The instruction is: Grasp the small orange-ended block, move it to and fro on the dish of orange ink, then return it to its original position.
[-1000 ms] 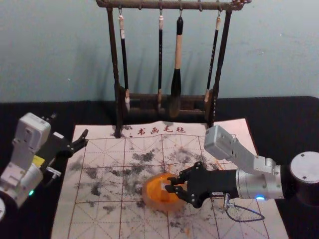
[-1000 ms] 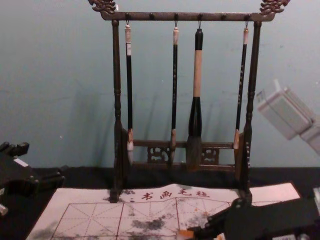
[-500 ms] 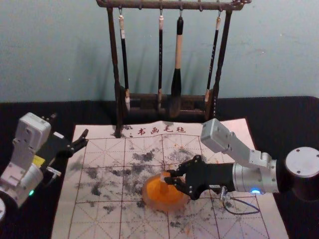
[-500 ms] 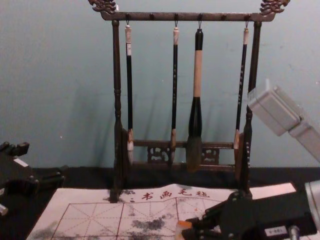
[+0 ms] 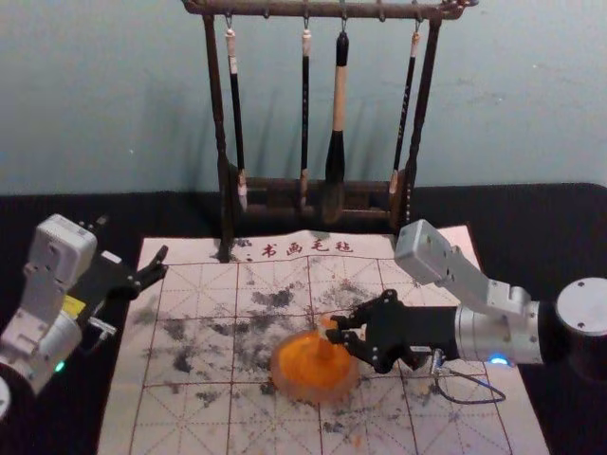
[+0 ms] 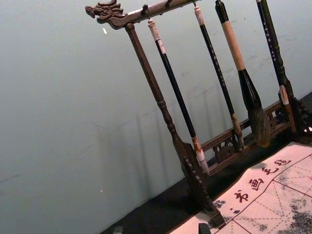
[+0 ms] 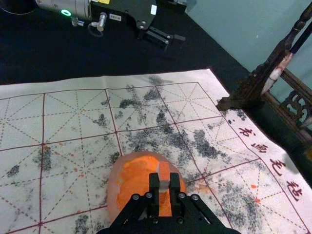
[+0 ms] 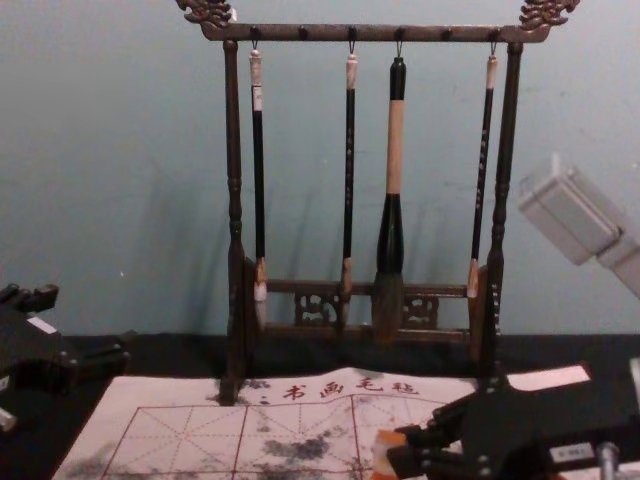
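Jaws, right gripper (image 5: 334, 329): closed on block (image 7: 164, 171) (wrist) | at dish (image 5: 308, 396) (head) | left gripper (image 5: 133, 240): spread, near paper (image 5: 185, 427)

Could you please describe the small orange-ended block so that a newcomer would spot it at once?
Start from the dark wooden brush rack, and find the round dish of orange ink on the white gridded mat before it. There, the black right hand pinches a small block, pale with an orange end, straight-edged where the dish is round.
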Tool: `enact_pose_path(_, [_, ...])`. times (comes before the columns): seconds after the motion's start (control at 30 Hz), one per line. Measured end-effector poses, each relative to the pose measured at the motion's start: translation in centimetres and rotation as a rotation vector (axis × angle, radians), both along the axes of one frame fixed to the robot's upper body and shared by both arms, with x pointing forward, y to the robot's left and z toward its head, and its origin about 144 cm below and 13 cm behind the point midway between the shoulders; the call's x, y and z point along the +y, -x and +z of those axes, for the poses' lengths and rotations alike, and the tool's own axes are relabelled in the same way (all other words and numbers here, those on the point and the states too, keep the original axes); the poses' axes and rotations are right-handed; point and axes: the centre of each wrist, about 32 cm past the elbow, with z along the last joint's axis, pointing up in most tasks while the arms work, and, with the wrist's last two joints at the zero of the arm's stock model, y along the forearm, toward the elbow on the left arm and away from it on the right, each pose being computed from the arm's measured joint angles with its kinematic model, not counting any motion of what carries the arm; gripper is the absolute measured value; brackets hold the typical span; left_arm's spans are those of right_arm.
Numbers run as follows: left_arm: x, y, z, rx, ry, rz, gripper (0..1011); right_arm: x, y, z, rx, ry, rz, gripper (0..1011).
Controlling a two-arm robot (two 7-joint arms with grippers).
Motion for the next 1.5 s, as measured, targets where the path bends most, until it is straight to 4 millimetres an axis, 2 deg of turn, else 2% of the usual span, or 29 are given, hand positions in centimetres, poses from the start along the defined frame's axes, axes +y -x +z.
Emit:
enact_pose_path(0.33, [0.0, 0.0, 0.0, 0.0, 0.0, 0.0, 1001, -0.7, 1.3, 0.2, 0.009, -0.019, 0.017, 93])
enact_pose_path(0.7, [0.0, 0.0, 0.0, 0.0, 0.0, 0.0, 1001, -0.3, 2.0, -0.1, 0.027, -0.027, 0.047, 93])
enact_pose_path(1.5, [0.0, 0.0, 0.0, 0.0, 0.0, 0.0, 1001, 0.7, 0.3, -0.5, 0.013, -0.015, 0.005, 94])
